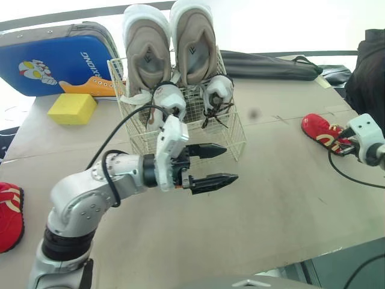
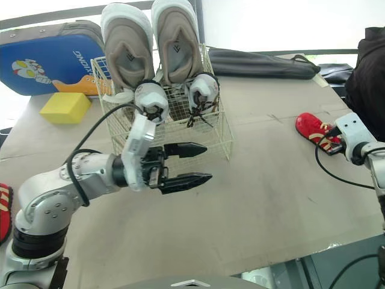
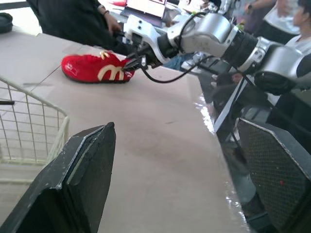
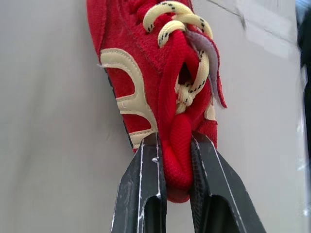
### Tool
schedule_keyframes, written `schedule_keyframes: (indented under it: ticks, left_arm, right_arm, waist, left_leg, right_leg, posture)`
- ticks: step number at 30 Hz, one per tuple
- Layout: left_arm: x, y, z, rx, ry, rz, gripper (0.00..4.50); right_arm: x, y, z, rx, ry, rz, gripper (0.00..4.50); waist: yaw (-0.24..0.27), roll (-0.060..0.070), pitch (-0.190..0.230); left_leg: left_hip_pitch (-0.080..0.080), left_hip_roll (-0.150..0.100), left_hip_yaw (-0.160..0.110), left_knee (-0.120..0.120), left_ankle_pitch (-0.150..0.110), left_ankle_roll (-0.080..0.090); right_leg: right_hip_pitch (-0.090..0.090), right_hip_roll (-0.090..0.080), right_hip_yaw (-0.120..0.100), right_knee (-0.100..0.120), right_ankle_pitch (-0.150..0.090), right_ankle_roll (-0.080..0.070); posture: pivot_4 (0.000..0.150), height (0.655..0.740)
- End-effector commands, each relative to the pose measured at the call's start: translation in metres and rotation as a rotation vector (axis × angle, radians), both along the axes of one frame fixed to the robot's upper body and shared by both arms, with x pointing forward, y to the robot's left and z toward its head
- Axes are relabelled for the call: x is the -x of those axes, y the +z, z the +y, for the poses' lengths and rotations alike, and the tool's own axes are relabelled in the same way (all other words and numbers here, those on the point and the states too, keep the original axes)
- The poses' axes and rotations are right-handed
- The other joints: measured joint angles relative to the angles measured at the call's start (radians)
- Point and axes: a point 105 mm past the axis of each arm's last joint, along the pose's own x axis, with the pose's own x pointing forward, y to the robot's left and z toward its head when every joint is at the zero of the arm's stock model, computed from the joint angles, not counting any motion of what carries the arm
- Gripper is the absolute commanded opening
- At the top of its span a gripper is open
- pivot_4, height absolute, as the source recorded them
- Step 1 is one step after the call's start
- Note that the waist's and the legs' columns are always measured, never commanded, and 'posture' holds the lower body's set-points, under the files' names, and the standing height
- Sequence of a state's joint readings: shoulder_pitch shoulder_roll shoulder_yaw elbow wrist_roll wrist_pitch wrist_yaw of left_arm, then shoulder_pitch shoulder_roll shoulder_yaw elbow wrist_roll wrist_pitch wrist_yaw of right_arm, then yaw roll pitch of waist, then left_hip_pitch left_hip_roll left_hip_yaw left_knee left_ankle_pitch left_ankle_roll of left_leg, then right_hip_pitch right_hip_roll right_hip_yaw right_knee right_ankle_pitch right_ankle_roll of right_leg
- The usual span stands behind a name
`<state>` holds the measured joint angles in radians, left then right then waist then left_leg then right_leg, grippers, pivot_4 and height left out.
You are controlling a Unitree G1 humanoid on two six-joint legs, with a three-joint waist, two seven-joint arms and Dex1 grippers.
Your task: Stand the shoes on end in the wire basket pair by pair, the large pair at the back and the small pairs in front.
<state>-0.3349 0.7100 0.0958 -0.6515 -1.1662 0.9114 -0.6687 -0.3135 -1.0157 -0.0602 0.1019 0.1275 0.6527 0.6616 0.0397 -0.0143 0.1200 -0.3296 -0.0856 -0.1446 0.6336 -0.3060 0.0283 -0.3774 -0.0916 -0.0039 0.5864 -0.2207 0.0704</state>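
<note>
red shoe (image 4: 160, 97) gripped right of the wire basket (image 1: 231, 141)
right fingers (image 4: 146, 179) pinch its heel to carry it in; left fingers (image 1: 210, 180) spread, empty

The left gripper (image 1: 232, 164) and its wrist cross in front of the wire basket (image 1: 234, 135), hiding the basket's lower front left corner. Inside the basket, the small white shoes (image 1: 170, 99) cover the lower ends of the large beige pair (image 1: 147, 57) behind them. Behind the basket, the blue case (image 1: 54, 63) is partly hidden by it and cut by the picture's edge. Far to the basket's left, the cropped red shoe (image 1: 9, 214) shows only in part. To the basket's right, the right gripper (image 4: 176, 145) covers the heel of the held red shoe (image 1: 317, 127). A dark shape (image 1: 370, 78) beyond that shoe is too cut off to name.
</note>
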Motion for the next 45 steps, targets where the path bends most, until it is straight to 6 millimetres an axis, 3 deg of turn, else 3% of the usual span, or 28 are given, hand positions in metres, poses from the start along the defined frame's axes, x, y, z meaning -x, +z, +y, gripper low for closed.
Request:
schedule_keyframes:
  ticks: [1,4,7,13,18,24,27,29,33,35,37,38,40,42,45]
  left_arm:
    - [0.011,0.020,0.019,0.099,-0.066,0.083,4.33]
    - [0.009,0.035,0.041,0.133,-0.075,0.181,4.33]
    - [0.000,0.043,0.049,0.099,-0.066,0.248,4.33]
    - [-0.017,0.049,0.033,-0.082,-0.154,0.356,4.33]
    - [-0.025,0.051,0.029,-0.136,-0.179,0.409,4.33]
    - [-0.010,0.036,0.026,-0.211,-0.254,0.477,4.33]
    - [-0.005,0.029,0.024,-0.220,-0.276,0.497,3.46]
    - [-0.004,0.031,0.023,-0.193,-0.288,0.502,2.55]
    - [-0.006,0.036,0.026,-0.130,-0.253,0.457,0.76]
    - [-0.005,0.044,0.031,-0.056,-0.232,0.399,0.50]
    - [-0.009,0.051,0.037,0.054,-0.167,0.335,0.50]
    - [-0.011,0.053,0.039,0.090,-0.144,0.319,0.50]
    - [-0.015,0.052,0.042,0.123,-0.073,0.267,0.50]
    - [-0.020,0.053,0.043,0.183,-0.004,0.216,0.50]
    - [-0.021,0.049,0.039,0.190,0.032,0.172,0.50]
  right_arm:
    - [0.023,0.072,0.028,0.155,0.326,-0.157,0.03]
    - [0.062,0.110,0.069,0.265,0.695,-0.174,0.03]
    - [0.082,0.136,0.104,0.353,0.953,-0.196,0.03]
    - [0.097,0.155,0.206,0.433,1.546,-0.378,0.03]
    - [0.094,0.163,0.241,0.482,1.753,-0.459,0.03]
    - [0.086,0.173,0.259,0.509,1.816,-0.560,0.03]
    - [0.084,0.177,0.266,0.424,1.806,-0.569,0.00]
    - [0.084,0.178,0.270,0.371,1.797,-0.558,0.00]
    - [0.077,0.183,0.271,0.304,1.708,-0.602,1.80]
    - [0.072,0.175,0.255,0.145,1.595,-0.433,2.29]
    - [0.063,0.178,0.239,-0.320,1.351,-0.258,2.29]
    - [0.062,0.176,0.235,-0.439,1.275,-0.193,2.29]
    - [0.064,0.153,0.226,-0.558,1.199,-0.094,2.29]
    - [0.076,0.127,0.224,-0.782,1.156,0.037,2.29]
    - [0.077,0.113,0.235,-1.035,1.104,0.108,2.29]
  waist:
    - [-0.004,0.002,0.001]
    - [-0.013,0.003,0.001]
    - [-0.028,0.006,0.003]
    - [-0.040,-0.006,0.005]
    - [-0.041,-0.011,0.004]
    - [-0.043,-0.010,0.004]
    - [-0.042,-0.009,0.004]
    - [-0.042,-0.010,0.004]
    - [-0.045,-0.009,0.003]
    - [-0.043,-0.009,0.003]
    - [-0.040,-0.009,0.003]
    - [-0.037,-0.009,0.003]
    - [-0.024,-0.009,0.003]
    - [-0.020,-0.010,0.001]
    - [-0.020,-0.010,0.001]
  left_leg:
    - [0.001,0.001,0.001,0.000,0.000,0.000]
    - [0.003,0.002,0.001,0.000,0.000,0.000]
    - [0.004,0.002,0.001,0.000,0.000,0.000]
    - [0.004,0.002,0.002,-0.001,0.000,0.000]
    - [0.001,0.000,-0.003,-0.001,0.000,0.000]
    - [0.001,0.000,-0.003,-0.002,0.000,-0.001]
    - [0.002,0.000,-0.002,0.000,0.000,-0.001]
    - [0.002,0.000,-0.002,0.000,0.001,-0.001]
    - [0.002,0.000,-0.002,0.000,0.001,-0.002]
    - [0.002,0.001,-0.002,-0.001,0.001,-0.002]
    - [0.002,0.001,-0.003,-0.001,0.001,-0.002]
    - [0.002,0.001,-0.003,-0.001,0.001,-0.002]
    - [0.001,0.001,-0.002,0.000,0.001,-0.002]
    - [0.001,0.001,-0.002,-0.001,0.000,-0.002]
    - [0.001,0.001,-0.002,-0.001,0.000,-0.001]
  right_leg:
    - [0.000,0.000,0.000,0.000,0.000,0.000]
    - [0.001,0.001,-0.002,0.001,0.000,0.001]
    - [0.002,0.003,-0.003,0.001,-0.002,0.004]
    - [0.002,0.003,-0.003,0.001,-0.001,0.001]
    - [-0.001,0.003,-0.004,0.003,0.000,0.001]
    - [-0.001,0.003,-0.004,0.003,0.000,0.001]
    - [-0.001,0.003,-0.002,0.003,0.000,0.001]
    - [-0.001,0.003,-0.002,0.004,0.000,0.001]
    - [-0.002,0.003,-0.001,0.004,0.000,0.000]
    - [-0.002,0.003,-0.001,0.004,0.000,0.000]
    - [-0.002,0.003,0.000,0.004,0.000,0.000]
    - [-0.002,0.002,0.002,0.004,0.000,0.000]
    - [-0.002,-0.002,0.005,0.003,0.001,-0.002]
    - [-0.002,-0.002,0.005,0.002,0.001,-0.002]
    - [-0.001,-0.002,0.007,0.002,0.001,-0.001]
  posture:
    - [0.150,0.7400]
    - [0.150,0.7400]
    - [0.150,0.7400]
    - [0.150,0.7400]
    - [0.150,0.7400]
    - [0.150,0.7400]
    - [0.150,0.7400]
    - [0.150,0.7400]
    - [0.150,0.7400]
    - [0.150,0.7400]
    - [0.150,0.7400]
    - [0.150,0.7400]
    - [0.150,0.7400]
    - [0.150,0.7400]
    - [0.150,0.7400]
